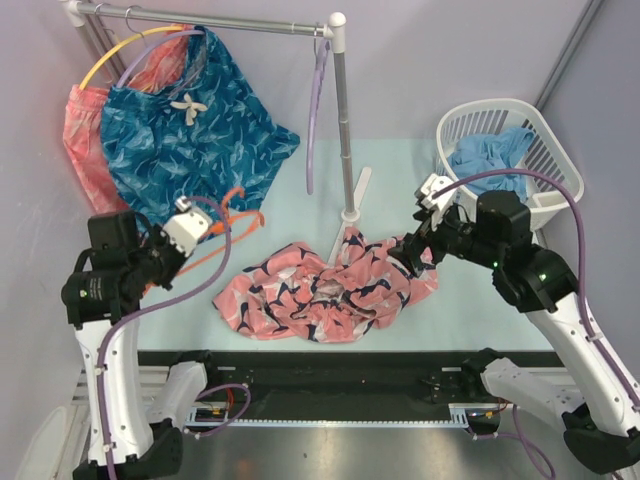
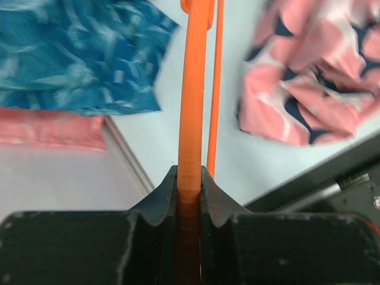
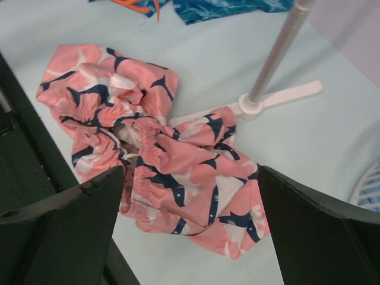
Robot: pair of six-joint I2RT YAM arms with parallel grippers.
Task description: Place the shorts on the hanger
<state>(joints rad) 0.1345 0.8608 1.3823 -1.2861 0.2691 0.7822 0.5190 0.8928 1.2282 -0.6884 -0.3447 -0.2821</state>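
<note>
The salmon-pink shorts [image 1: 320,285] with navy and white shapes lie crumpled on the table in front of the rack's foot. They also show in the left wrist view [image 2: 309,77] and the right wrist view [image 3: 148,136]. My left gripper [image 1: 190,225] is shut on a bar of the thin orange hanger [image 1: 238,212], left of the shorts and apart from them. Seen from the left wrist, the hanger [image 2: 193,89] runs straight up out of the clamped jaws [image 2: 190,175]. My right gripper [image 1: 412,250] hovers open over the shorts' right end, its jaws [image 3: 191,172] wide with nothing between them.
A clothes rack [image 1: 345,150] stands at the back. On it hang teal-blue shorts [image 1: 190,130], a coral garment [image 1: 80,140], a yellow hanger [image 1: 110,55] and a lavender hanger [image 1: 315,110]. A white laundry basket [image 1: 545,130] with blue cloth sits at the back right.
</note>
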